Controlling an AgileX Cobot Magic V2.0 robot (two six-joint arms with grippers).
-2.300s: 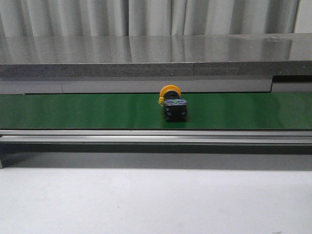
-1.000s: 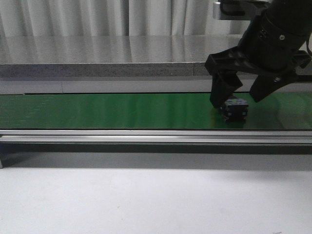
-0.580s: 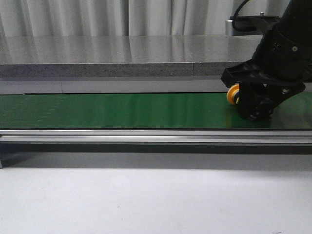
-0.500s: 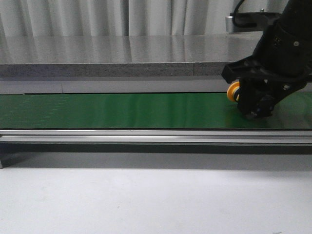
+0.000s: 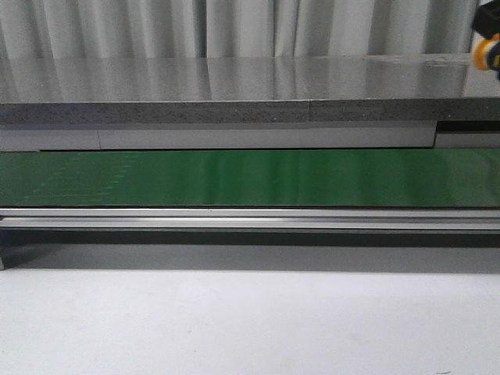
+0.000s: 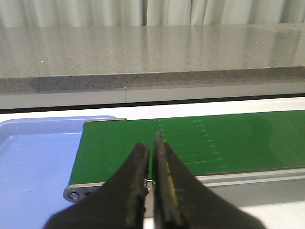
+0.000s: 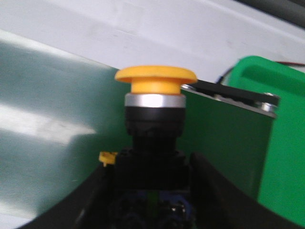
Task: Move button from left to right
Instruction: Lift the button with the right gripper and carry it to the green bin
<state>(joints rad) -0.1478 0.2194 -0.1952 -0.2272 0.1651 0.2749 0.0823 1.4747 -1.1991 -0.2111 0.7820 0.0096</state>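
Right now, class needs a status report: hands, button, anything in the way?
Right hand shut on the button, lifted above the green belt. Left hand shut, empty. Green bin beyond the belt end; nothing blocking seen.

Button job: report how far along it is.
Done: the button is off the green belt, clamped by its black body in the right gripper. In hand: it is being carried, at the front view's upper right edge. Left: setting it down, perhaps in the green bin past the belt's end.

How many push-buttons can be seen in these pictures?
1. The button is held in the right gripper, above the green belt. None lies on the belt; other buttons may be out of view.
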